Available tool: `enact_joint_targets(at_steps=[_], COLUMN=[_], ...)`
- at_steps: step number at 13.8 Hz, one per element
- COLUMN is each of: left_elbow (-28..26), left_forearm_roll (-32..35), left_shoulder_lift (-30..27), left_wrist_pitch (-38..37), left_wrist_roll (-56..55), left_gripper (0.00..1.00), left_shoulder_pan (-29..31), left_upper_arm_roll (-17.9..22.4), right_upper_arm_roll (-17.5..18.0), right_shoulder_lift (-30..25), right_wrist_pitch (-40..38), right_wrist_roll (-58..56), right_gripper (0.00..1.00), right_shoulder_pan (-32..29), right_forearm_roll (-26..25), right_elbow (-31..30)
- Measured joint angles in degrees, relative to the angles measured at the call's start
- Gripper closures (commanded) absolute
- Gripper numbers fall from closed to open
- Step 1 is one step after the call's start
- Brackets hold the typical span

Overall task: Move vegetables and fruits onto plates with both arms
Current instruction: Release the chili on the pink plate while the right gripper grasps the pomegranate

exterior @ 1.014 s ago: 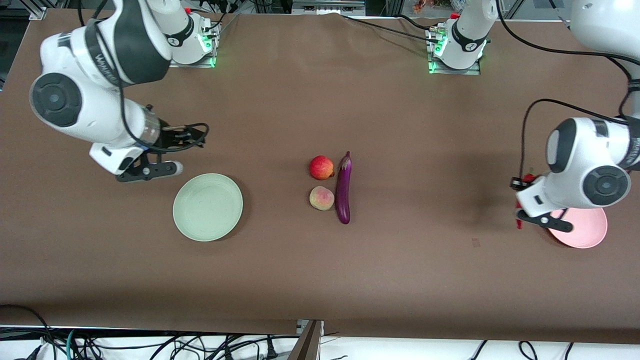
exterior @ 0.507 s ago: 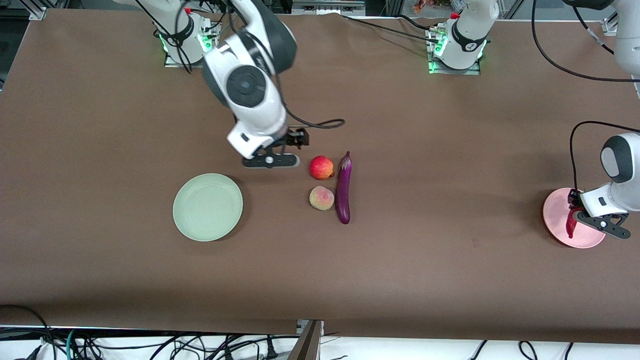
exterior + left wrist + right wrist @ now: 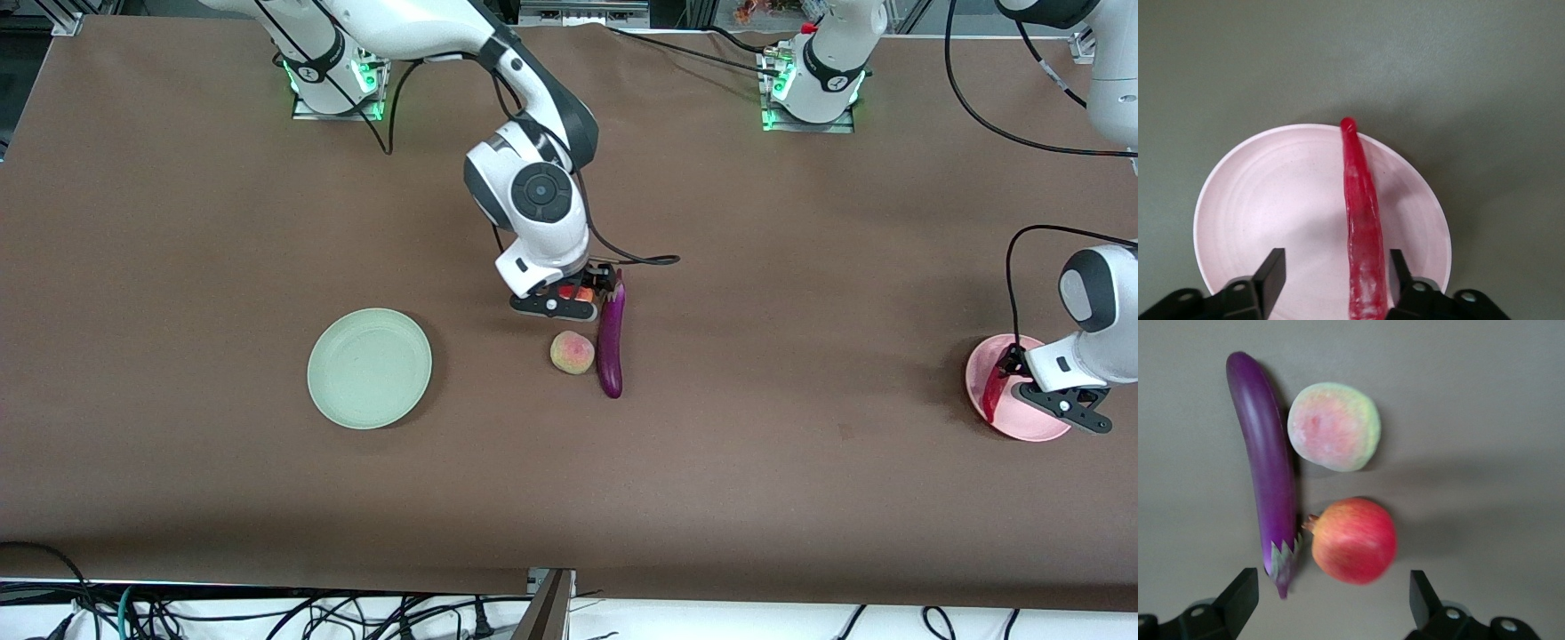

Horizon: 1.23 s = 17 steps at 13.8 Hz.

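The red chili pepper (image 3: 1361, 227) lies on the light pink plate (image 3: 1258, 200) with its tip at the rim. My left gripper (image 3: 1335, 267) hangs open just above it, the chili close to one finger. In the front view the left gripper (image 3: 1007, 373) is over the pink plate (image 3: 1031, 428), with the chili (image 3: 991, 396) at the plate's edge. My right gripper (image 3: 1331, 600) is open over the red fruit (image 3: 1355, 540), which lies beside the eggplant's stem end. The purple eggplant (image 3: 1265, 460) and the peach (image 3: 1333, 427) lie next to it. In the front view the right gripper (image 3: 573, 298) mostly hides the red fruit (image 3: 566, 292).
The mint green plate (image 3: 369, 368) lies bare toward the right arm's end of the table. The peach (image 3: 572, 353) and the eggplant (image 3: 610, 342) lie side by side at the table's middle, nearer the front camera than the red fruit. Brown table cover all round.
My right arm has swung from beside the green plate to over the red fruit. My left gripper carried the chili over the pink plate, where the chili now lies between open fingers.
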Motion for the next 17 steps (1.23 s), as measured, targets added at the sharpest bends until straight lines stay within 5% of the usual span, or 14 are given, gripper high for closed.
enact_joint_targets(at_steps=[3, 10, 17], left_elbow=[0.4, 6.6, 6.9], left_forearm_roll=[0.0, 0.0, -3.6], left_shoulder_lift=[-1.2, -4.9, -5.0], left_wrist_pitch=[-3.2, -25.6, -29.0], left_wrist_roll=[0.0, -2.4, -19.5], left_gripper=[0.00, 0.00, 0.00], left_shoulder_pan=[-0.1, -3.9, -9.8], left_upper_arm_roll=[-2.0, -11.8, -17.2], right_upper_arm_roll=[0.0, -0.1, -0.2], right_shoulder_lift=[2.6, 3.0, 3.3], right_wrist_pitch=[2.9, 2.6, 5.0], right_wrist_roll=[0.7, -0.1, -1.0], right_gripper=[0.00, 0.00, 0.00], right_shoulder_pan=[1.1, 1.1, 1.3], right_forearm_roll=[0.0, -0.8, -1.8], right_elbow=[0.1, -0.4, -3.6])
